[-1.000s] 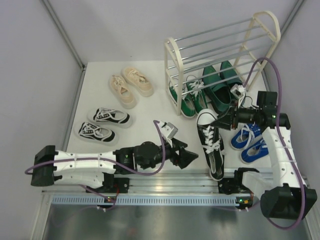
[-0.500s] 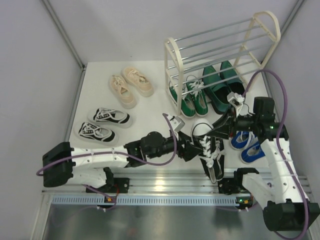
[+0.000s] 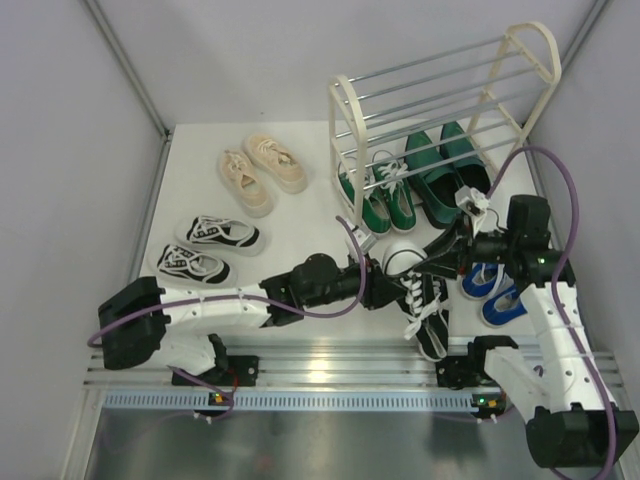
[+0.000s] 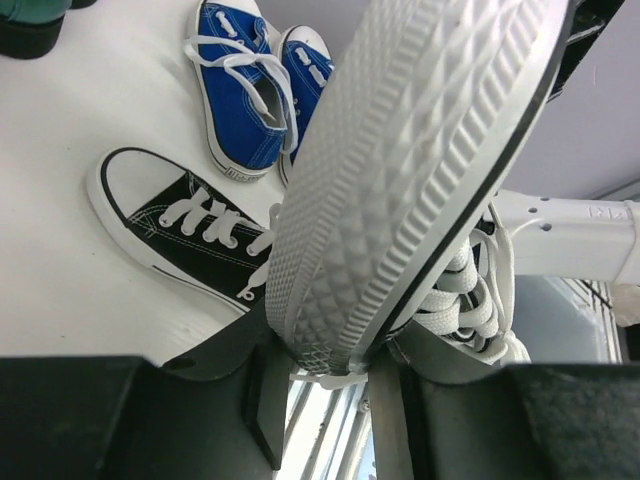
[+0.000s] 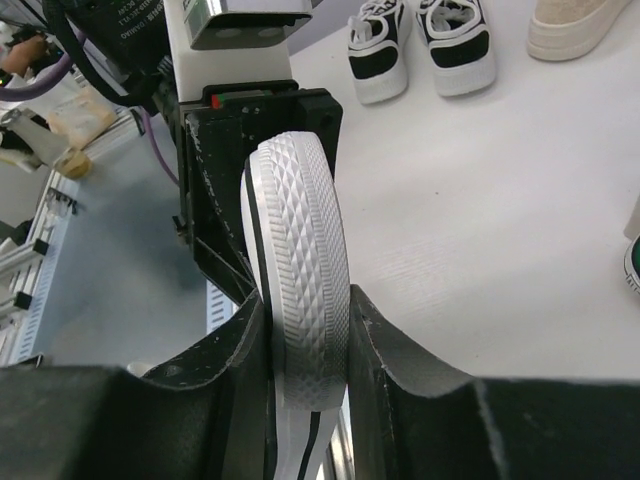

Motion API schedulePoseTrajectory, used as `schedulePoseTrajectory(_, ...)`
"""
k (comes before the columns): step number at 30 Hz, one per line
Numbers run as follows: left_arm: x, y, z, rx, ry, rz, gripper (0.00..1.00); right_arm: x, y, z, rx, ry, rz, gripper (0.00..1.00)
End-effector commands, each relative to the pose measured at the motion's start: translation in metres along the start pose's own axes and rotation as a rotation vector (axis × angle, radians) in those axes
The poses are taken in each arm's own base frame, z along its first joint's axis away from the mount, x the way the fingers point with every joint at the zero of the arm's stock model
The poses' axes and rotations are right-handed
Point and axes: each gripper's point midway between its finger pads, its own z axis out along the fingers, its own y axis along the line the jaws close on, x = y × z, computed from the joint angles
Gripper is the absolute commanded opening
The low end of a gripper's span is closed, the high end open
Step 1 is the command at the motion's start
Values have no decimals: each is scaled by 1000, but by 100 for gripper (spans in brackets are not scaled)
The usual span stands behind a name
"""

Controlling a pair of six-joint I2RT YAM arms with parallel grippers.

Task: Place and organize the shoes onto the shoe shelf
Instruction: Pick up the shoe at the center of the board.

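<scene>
Top external view: left gripper point(image 3: 385, 286) and right gripper point(image 3: 441, 257) clamp one black sneaker point(image 3: 403, 255), centre frame. Its mate point(image 3: 433, 336) lies below.

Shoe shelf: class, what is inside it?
Green canvas sneakers and dark green loafers sit side by side at the bottom of the shoe shelf. Its rods cross over them, hiding whether they rest on a lowest tier or the table.
</scene>
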Motion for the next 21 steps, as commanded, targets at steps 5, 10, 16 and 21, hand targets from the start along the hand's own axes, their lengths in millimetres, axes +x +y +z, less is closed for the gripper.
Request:
schedulePoseTrajectory(5,-55,-32,-14,72,-216,-67,0,-5,2,-1,22,59,-69,2)
schedulePoseTrajectory(10,-62,-10,-32,-8,-283,-194,0,-4,-19,-11,164,152,-129,64)
schedulePoseTrajectory(16,-72,16,-59,-113,-405,-355,0,16,-25,-22,231,235,-233,99)
schedulePoseTrajectory(21,-84,23,-69,-126,-481,-466,0,58,-6,-26,107,344,-303,100)
